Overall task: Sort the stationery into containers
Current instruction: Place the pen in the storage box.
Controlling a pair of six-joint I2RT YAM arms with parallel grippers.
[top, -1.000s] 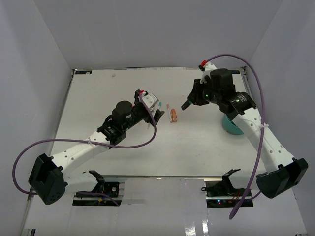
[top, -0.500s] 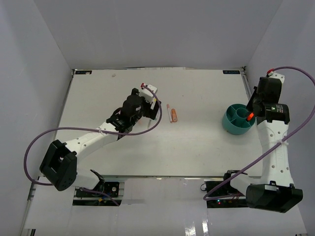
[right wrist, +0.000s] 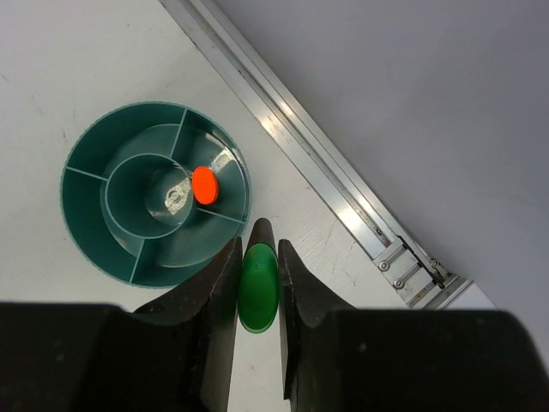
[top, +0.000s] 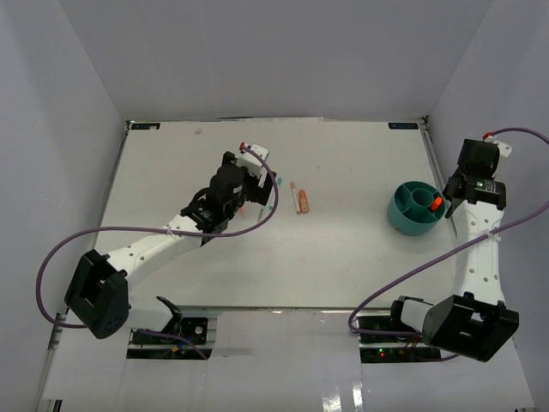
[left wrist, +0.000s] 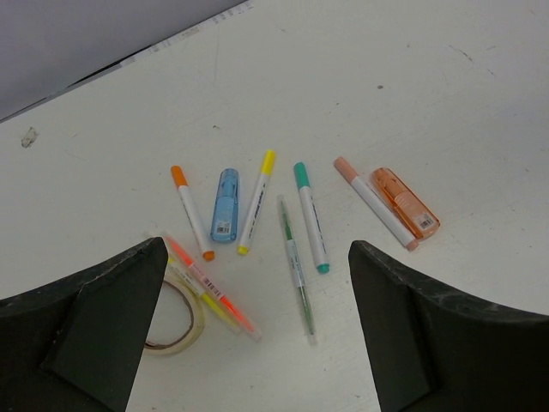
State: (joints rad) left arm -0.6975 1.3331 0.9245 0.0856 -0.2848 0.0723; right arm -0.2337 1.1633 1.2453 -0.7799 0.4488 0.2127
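Observation:
My right gripper (right wrist: 258,245) is shut on a black marker with a green cap (right wrist: 258,287), held upright just beside the rim of the round teal container (right wrist: 86,215). An orange-capped marker (right wrist: 203,184) stands inside it. In the top view the container (top: 401,215) sits at the table's right side, with the right gripper (top: 449,200) at its right edge. My left gripper (left wrist: 257,266) hangs open above the rest of the stationery: a light blue highlighter (left wrist: 225,204), a salmon highlighter (left wrist: 405,202), a teal-capped pen (left wrist: 310,216), a thin green pen (left wrist: 296,262) and a beige loop (left wrist: 176,313).
An orange-tipped pen (left wrist: 191,213), a yellow pen (left wrist: 256,202), a pink pen (left wrist: 374,202) and two thin neon sticks (left wrist: 210,287) also lie in the cluster. A metal rail (right wrist: 326,172) runs along the table's edge just to the right of the container.
My right arm has swung from the pens in the middle of the table to the container at the right, carrying the green-capped marker. The left gripper shifted slightly and stayed open.

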